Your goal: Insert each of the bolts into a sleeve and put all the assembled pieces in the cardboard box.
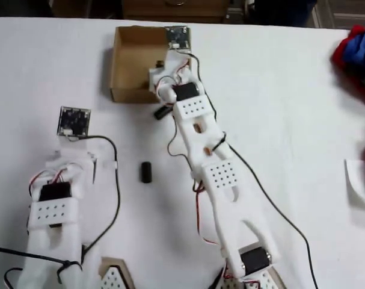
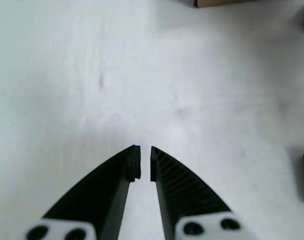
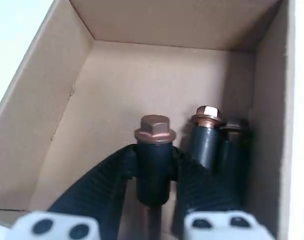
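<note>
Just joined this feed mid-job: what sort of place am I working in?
Probably a robotics lab or hobby bench, not a factory: a plain white table, a cardboard box, and the right gripper holding a bolt in a sleeve over it.

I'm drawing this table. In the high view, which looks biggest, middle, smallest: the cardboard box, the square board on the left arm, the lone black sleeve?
1. cardboard box
2. square board, raised nearer the camera, so maybe flattered
3. black sleeve
</note>
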